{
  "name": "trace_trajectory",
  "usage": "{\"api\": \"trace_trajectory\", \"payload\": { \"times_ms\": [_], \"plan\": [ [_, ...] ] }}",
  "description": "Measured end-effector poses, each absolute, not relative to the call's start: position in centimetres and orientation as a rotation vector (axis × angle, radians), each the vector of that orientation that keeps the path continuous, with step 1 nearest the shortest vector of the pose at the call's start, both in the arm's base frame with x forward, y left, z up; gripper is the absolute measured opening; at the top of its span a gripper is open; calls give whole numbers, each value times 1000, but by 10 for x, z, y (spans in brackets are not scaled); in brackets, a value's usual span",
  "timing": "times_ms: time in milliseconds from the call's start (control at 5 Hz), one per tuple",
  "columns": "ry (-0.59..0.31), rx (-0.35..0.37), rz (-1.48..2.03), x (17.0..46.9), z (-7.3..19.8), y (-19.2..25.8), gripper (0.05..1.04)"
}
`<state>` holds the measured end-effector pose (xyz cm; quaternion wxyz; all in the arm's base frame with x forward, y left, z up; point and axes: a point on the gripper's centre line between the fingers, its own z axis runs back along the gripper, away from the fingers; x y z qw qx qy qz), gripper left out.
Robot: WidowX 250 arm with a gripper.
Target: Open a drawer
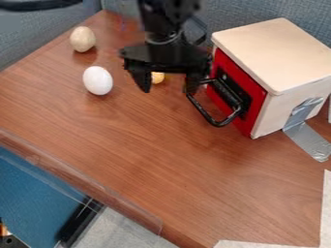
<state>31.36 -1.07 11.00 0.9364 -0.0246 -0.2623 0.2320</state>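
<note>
A red-fronted drawer (258,104) sits closed, its face flush with the pale wooden box (278,53), beside the open gripper (167,86) and to its right in the camera view. The drawer's black bar handle (218,124) juts out just below the nearer finger, its upper end overlapping that fingertip (190,89); whether the two touch cannot be told. The gripper's fingers are spread wide, with nothing in their hold. The step in hand appears to be lining up with the handle, the pull still to be made. The next move likely calls for setting a finger behind the bar, or closing on it, then drawing straight out from the red face. Silver tape (308,140) runs from the box's side to the wood-grain tabletop (155,145), well apart from the gripper. A small yellow object (157,77) shows between the fingers, a white egg (97,80) lies to their left, and a tan egg (82,39) lies beyond it.
</note>
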Motion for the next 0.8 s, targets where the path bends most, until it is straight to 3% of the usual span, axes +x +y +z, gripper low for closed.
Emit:
{"api": "trace_trajectory", "payload": {
  "times_ms": [400,800],
  "plan": [
    [-611,14,723,333,86,0,999],
    [-630,59,847,345,64,1,999]
  ]
}}
